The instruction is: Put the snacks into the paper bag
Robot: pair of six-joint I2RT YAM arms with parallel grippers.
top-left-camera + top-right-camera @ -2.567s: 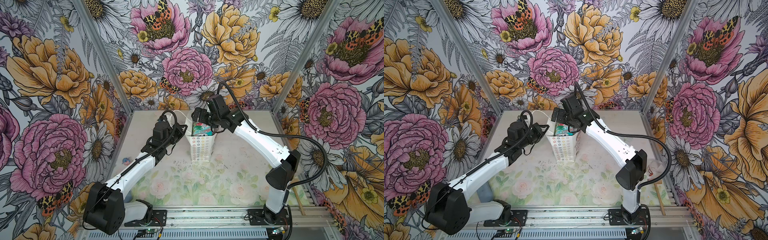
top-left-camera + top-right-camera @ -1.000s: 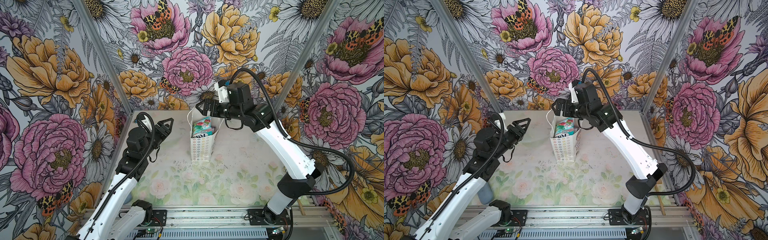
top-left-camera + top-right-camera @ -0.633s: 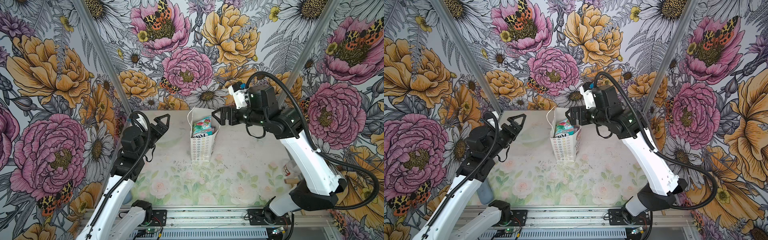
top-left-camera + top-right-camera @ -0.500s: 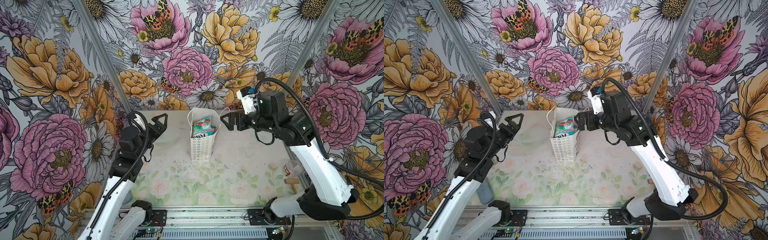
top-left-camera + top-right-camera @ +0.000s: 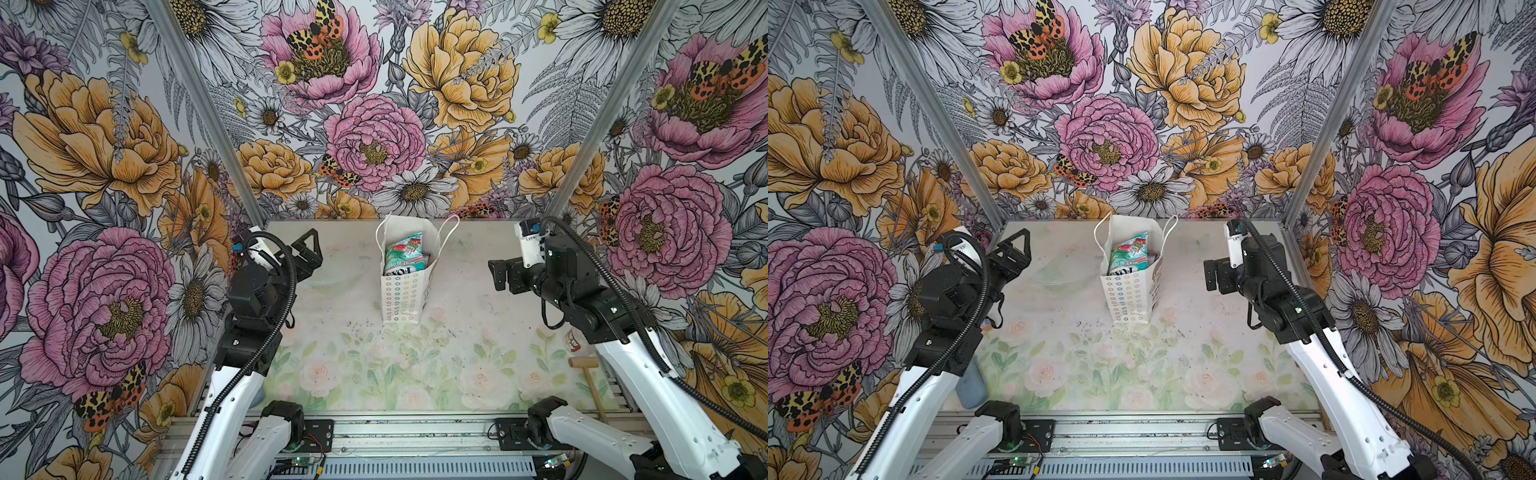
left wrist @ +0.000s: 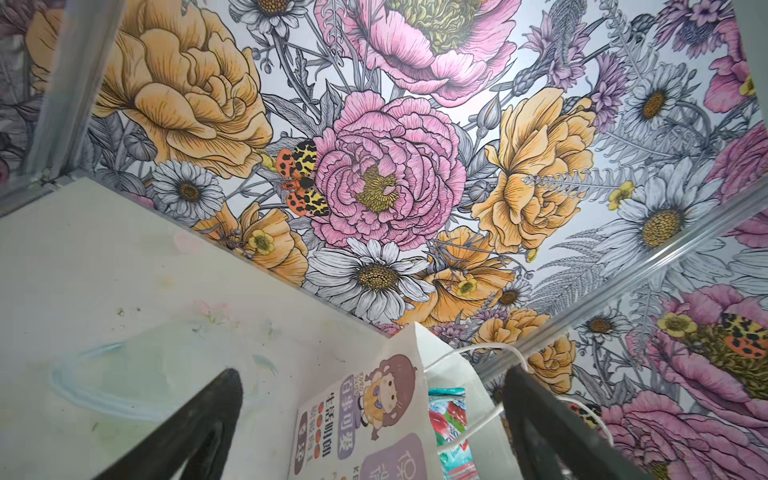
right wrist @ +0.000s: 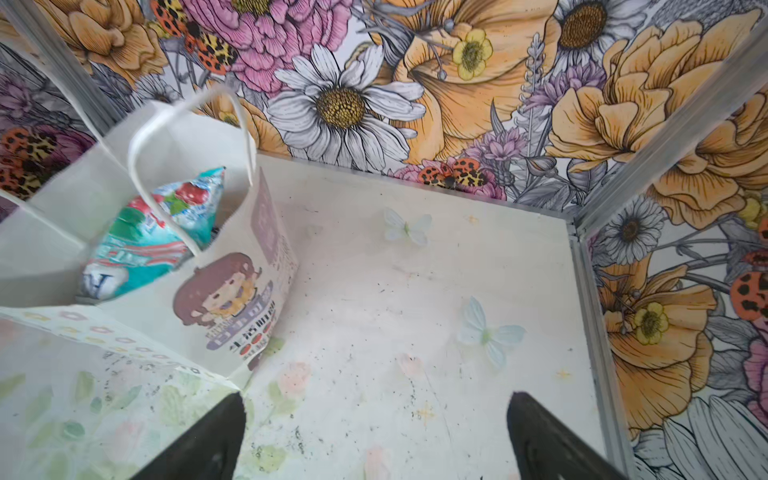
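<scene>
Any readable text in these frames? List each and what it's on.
"FOX'S": upside down on the teal snack packet in the paper bag.
Packet's smaller print: too small to read.
Bag's side label: Chinese characters, too blurred to read surely.
Right arm's white tag: too small.

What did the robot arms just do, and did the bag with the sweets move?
The left tool drew back to the left from the rim of the paper bag. The right tool came off the bag's mouth and swung away to the right. Both are open and empty. The bag stays upright in the same spot, with the snacks still inside.
</scene>
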